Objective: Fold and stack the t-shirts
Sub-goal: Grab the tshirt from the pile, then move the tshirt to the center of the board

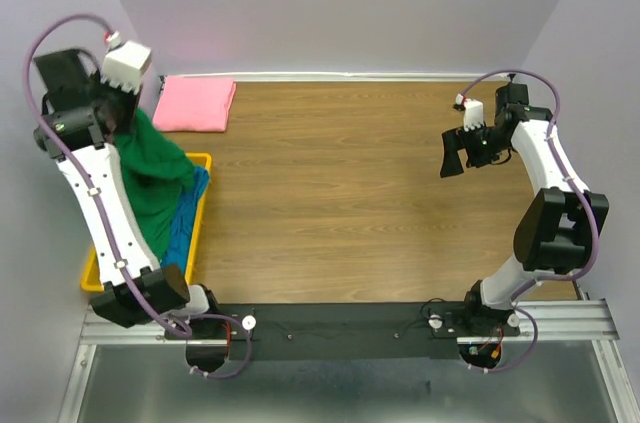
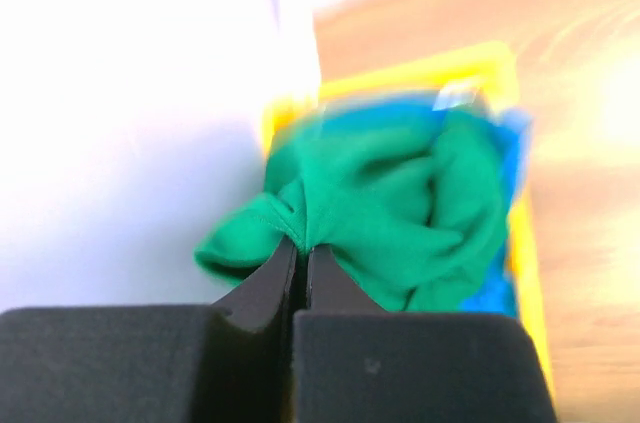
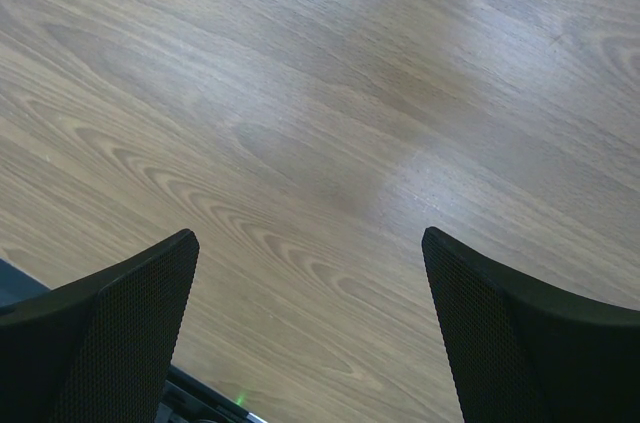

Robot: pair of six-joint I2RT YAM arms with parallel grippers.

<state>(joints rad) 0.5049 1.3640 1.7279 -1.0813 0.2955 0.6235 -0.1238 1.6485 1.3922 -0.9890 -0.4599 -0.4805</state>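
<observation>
My left gripper (image 1: 122,113) is raised high over the yellow bin (image 1: 200,160) at the left and is shut on the bright green t-shirt (image 1: 155,178), which hangs from it down into the bin. In the left wrist view the gripper (image 2: 301,246) pinches a fold of the green t-shirt (image 2: 400,203). A teal-blue t-shirt (image 1: 186,225) lies in the bin under it. A pink t-shirt (image 1: 194,103) lies folded at the table's far left. My right gripper (image 1: 455,153) is open and empty above bare wood at the right (image 3: 310,243). The orange-red shirt is out of view.
The yellow bin stands at the table's left edge beside the left arm. The wall is close behind and left of the left gripper. The wooden table (image 1: 360,183) spreads between the arms.
</observation>
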